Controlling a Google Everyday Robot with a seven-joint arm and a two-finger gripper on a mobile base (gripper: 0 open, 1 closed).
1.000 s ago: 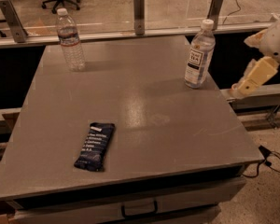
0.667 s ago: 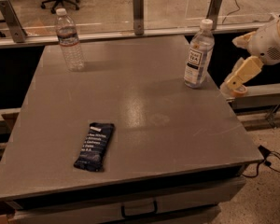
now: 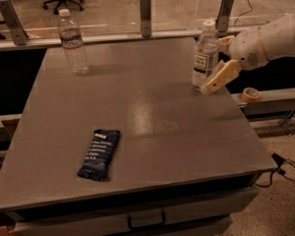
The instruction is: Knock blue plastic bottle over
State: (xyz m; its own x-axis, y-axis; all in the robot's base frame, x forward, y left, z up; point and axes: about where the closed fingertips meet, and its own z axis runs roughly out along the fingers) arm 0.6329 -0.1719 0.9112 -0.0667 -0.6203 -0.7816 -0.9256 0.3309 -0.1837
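The blue plastic bottle [image 3: 205,57] is starting to tip left near the right rear corner of the grey table [image 3: 152,112]. It is clear, with a white cap and a white label with a dark block. My gripper [image 3: 219,63] reaches in from the right, right next to the bottle, and is open and empty. Its lower cream finger [image 3: 220,76] slants down to the bottle's base on its right side and seems to touch it. The upper finger [image 3: 226,40] sits by the bottle's shoulder.
A ribbed clear bottle [image 3: 73,42] stands at the back left. A dark blue snack bar [image 3: 99,153] lies front left of centre. A tape roll [image 3: 250,94] rests on the ledge to the right. Metal posts [image 3: 145,7] line the rear edge.
My gripper has moved left, from off the table's right edge to right beside the blue plastic bottle. The bottle has been nudged left and is starting to tip left.
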